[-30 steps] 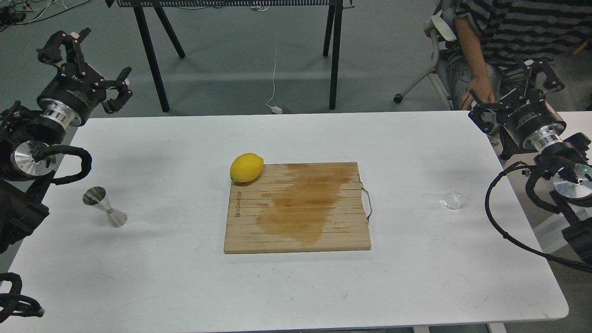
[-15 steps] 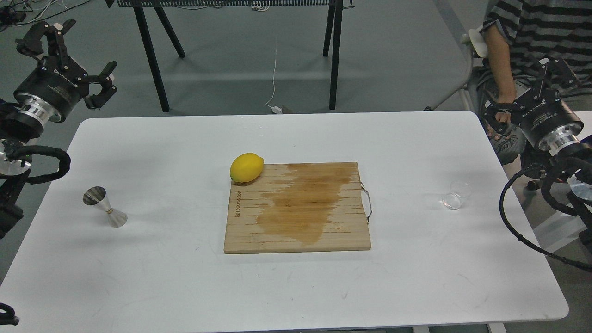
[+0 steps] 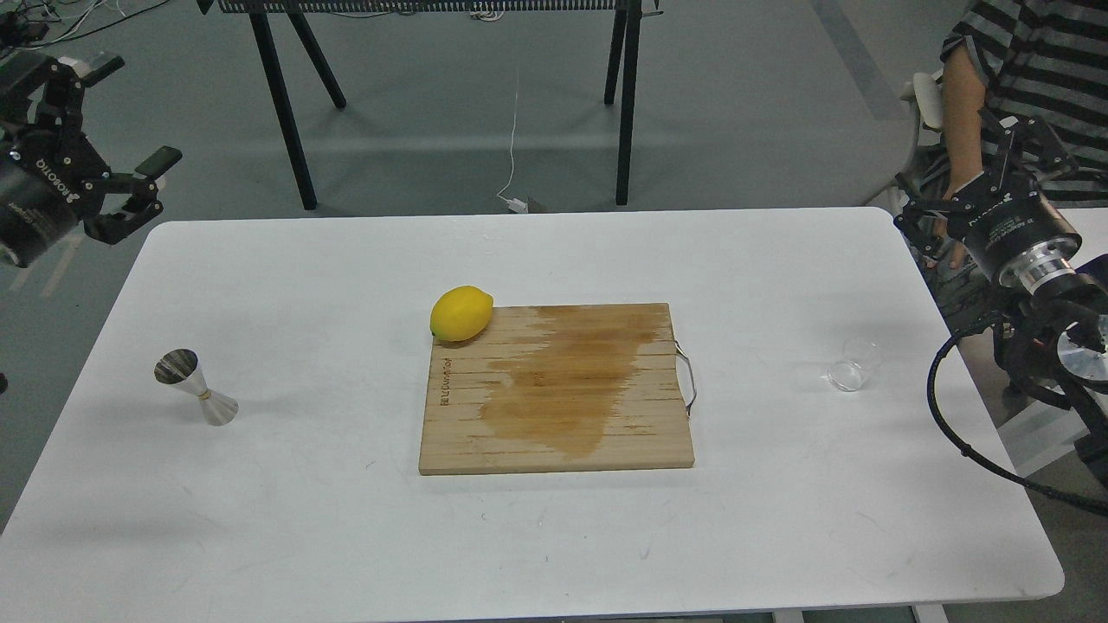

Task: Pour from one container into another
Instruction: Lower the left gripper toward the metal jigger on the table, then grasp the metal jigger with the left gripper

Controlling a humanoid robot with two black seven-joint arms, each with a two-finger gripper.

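The clear glass cup (image 3: pixel 853 365) stands upright on the right side of the white table (image 3: pixel 346 536). At the table's left side, the steel jigger (image 3: pixel 196 388) stands upright, far from the cup. My left gripper (image 3: pixel 125 117) hovers open beyond the table's far left corner, well above and behind the jigger. Off the far right corner, my right gripper (image 3: pixel 961 177) is open, behind and to the right of the cup. Neither gripper holds anything.
A wooden cutting board (image 3: pixel 558 389) with a wet stain and a metal handle lies mid-table. A yellow lemon (image 3: pixel 461 313) rests at its far left corner. A person in a striped shirt (image 3: pixel 1021 52) sits just behind my right gripper. Black stand legs (image 3: pixel 628 104) stand beyond the table.
My left arm has drawn back to the left, away from the table. My right gripper has shifted slightly to the right. The person has moved right. Cup and jigger have not moved.
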